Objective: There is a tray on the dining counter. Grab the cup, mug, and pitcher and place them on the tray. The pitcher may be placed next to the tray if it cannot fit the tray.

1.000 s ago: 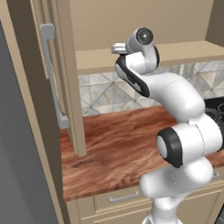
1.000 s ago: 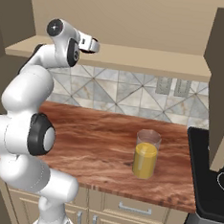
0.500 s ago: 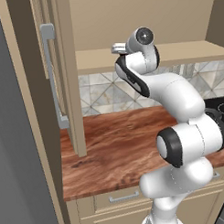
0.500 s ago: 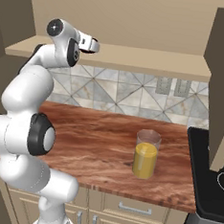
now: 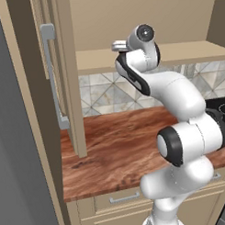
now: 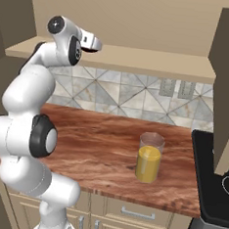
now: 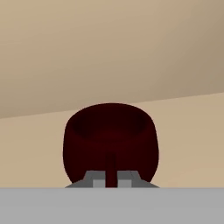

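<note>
1. Closest in the hand view, the fingers (image 7: pixel 111 183) are pressed together on the side handle of the mug (image 7: pixel 110 142), the dark strip rising between the tips at 6 o'clock. The maroon mug is held upright just above the beige shelf (image 7: pixel 188 144), dead ahead.
2. Judged step: the mug is gripped and just lifted. The next move calls for drawing it back out from under the cabinet, then carrying it off to the tray.
3. Lower down in the right base view, the pitcher (image 6: pixel 149 157) of orange liquid stands upright on the wood worktop (image 6: pixel 99 139), at about 4 o'clock from the hand, untouched.
4. Obstacles: the cabinet side panel (image 5: pixel 71 79) at 9 o'clock in the left base view, and the low ceiling above the shelf, leave a tight exit.
</note>
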Controlling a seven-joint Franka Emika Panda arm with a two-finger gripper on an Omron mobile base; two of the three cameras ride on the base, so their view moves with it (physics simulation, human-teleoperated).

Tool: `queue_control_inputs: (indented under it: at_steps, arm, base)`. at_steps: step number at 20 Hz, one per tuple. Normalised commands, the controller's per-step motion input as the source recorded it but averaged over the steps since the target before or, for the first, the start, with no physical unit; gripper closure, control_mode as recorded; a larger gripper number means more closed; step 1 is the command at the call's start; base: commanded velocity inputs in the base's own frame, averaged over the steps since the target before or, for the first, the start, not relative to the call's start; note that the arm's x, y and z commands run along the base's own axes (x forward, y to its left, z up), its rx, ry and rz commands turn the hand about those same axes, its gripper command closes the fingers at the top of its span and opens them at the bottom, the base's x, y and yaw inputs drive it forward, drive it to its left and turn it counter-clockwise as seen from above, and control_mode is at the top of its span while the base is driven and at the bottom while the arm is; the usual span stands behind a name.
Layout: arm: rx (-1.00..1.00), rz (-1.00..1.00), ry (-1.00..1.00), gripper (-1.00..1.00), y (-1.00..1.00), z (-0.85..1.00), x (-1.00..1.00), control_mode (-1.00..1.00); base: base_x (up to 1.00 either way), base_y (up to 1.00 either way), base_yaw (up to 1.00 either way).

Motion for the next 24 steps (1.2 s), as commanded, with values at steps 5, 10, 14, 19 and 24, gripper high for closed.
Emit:
queue_control_inputs:
  at_steps: [5,10,14,19,24]
  arm:
    - [0.0,0.0,0.0,1.0,0.0,0.1,0.0,-1.0]
    - [0.0,0.0,0.0,1.0,0.0,0.02,0.0,-1.0]
    - [0.0,0.0,0.0,1.0,-0.14,0.0,-0.12,-1.0]
    - [0.0,0.0,0.0,1.0,-0.25,0.0,-0.36,-1.0]
    - [0.0,0.01,0.0,1.0,-0.07,0.01,-0.43,-1.0]
  base:
    - [0.0,0.0,0.0]
    - [0.0,0.0,0.0]
    - [0.0,0.0,0.0]
    - [0.0,0.0,0.0]
    - [0.0,0.0,0.0]
